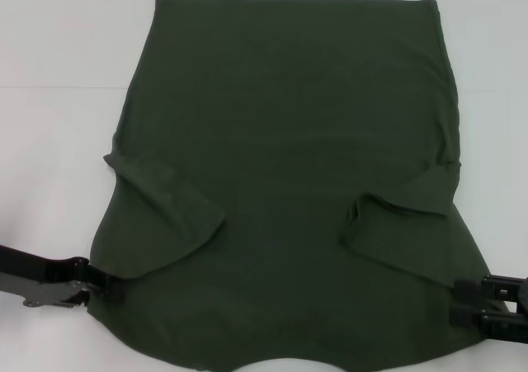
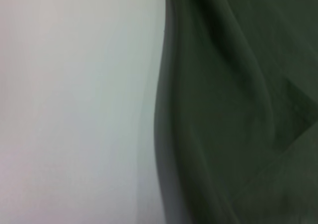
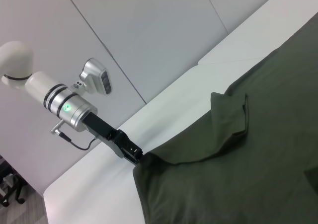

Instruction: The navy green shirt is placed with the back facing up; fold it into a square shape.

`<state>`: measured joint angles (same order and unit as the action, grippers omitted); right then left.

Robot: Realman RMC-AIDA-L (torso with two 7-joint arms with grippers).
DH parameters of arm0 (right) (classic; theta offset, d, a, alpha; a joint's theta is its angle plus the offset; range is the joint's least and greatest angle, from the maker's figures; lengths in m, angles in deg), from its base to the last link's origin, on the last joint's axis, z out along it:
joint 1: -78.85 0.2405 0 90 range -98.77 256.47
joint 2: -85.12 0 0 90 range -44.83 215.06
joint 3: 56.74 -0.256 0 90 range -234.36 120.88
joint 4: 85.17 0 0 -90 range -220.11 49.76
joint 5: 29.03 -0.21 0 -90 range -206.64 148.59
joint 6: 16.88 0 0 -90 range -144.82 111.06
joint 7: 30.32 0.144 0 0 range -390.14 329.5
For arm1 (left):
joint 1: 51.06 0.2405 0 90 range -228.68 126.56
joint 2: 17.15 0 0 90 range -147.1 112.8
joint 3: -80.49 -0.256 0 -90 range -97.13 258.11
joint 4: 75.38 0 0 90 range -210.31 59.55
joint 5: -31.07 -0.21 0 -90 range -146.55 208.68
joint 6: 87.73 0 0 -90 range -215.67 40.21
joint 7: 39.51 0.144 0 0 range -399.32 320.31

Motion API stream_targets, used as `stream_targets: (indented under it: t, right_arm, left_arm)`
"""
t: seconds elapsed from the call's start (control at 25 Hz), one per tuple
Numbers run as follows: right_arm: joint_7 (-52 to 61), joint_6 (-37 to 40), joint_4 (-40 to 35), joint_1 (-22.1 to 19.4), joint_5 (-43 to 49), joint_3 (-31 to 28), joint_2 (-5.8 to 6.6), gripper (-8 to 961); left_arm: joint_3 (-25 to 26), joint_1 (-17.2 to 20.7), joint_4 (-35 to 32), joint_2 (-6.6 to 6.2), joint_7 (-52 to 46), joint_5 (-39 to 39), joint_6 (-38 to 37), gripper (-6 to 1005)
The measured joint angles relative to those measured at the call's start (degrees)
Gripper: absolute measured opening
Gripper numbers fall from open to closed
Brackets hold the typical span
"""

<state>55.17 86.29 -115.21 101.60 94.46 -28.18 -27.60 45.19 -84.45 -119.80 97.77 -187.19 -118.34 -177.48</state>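
Olive navy green shirt [image 1: 289,141] flat on white table [image 1: 49,42], left gripper [image 1: 97,280] and right gripper [image 1: 464,299] pinching its near corners

Bare table [image 1: 58,133] flanking shirt [image 1: 289,141]

White table [image 1: 49,141]; pale grey panelled wall [image 3: 149,40] behind; grey floor [image 3: 20,211], chair castors [image 3: 10,194] at edge.

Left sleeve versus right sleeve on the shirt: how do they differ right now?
The left sleeve lies flat as a smooth diagonal flap on the navy green shirt. The right sleeve is bunched, its inner edge puckered up. Both are folded inward over the back.
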Motion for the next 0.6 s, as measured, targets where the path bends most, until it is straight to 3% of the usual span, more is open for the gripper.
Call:
stream_targets:
  t: [0.08, 0.44, 0.6]
  right_arm:
    - [0.01, 0.00, 0.00, 0.11, -0.01, 0.00, -0.03, 708]
    - [0.70, -0.04, -0.22, 1.27, -0.01, 0.30, -0.07, 705]
    - [7.30, 0.01, -2.31, 1.60, 0.53, 0.39, 1.26, 702]
  left_arm:
    - [-0.02, -0.04, 0.10, 0.01, -0.12, -0.02, 0.32, 384]
    - [0.07, 0.26, -0.08, 0.03, 1.86, 0.31, 0.66, 194]
    - [0.02, 0.26, 0.14, 0.02, 2.00, 0.15, 0.15, 104]
